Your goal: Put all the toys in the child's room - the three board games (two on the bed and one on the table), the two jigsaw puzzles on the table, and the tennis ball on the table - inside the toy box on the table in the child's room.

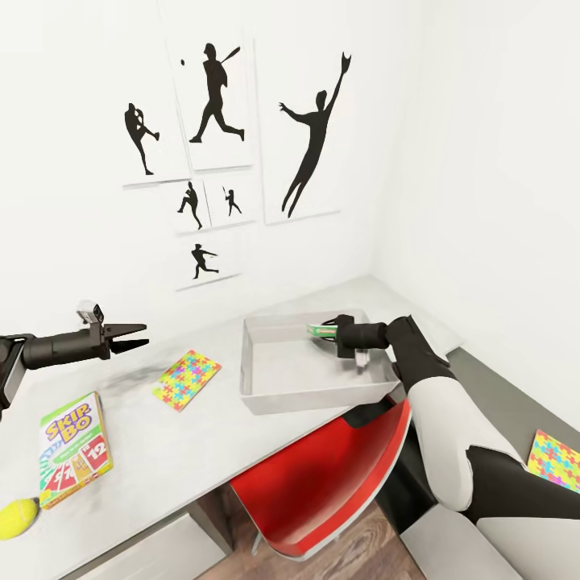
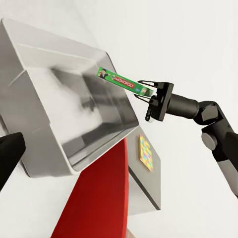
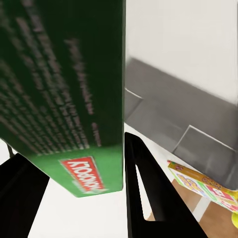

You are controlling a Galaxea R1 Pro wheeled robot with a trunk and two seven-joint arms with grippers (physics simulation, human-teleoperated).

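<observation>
Reaching right gripper (image 1: 322, 332) (clamping board game (image 2: 123, 82))

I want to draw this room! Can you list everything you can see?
Shallow light grey toy box: one, on the pale table.
Green-edged board game box: one, held over the toy box.
Green SKIP BO card box: one, table's near left.
Multicoloured jigsaw squares: two, one on the table, one on the dark side unit.
Yellow tennis ball: one, table edge.
Red chair: one, under the table.
Black baseball prints: six, white wall.
Left gripper: fingers open.
Right gripper: fingers gripping the game.
</observation>
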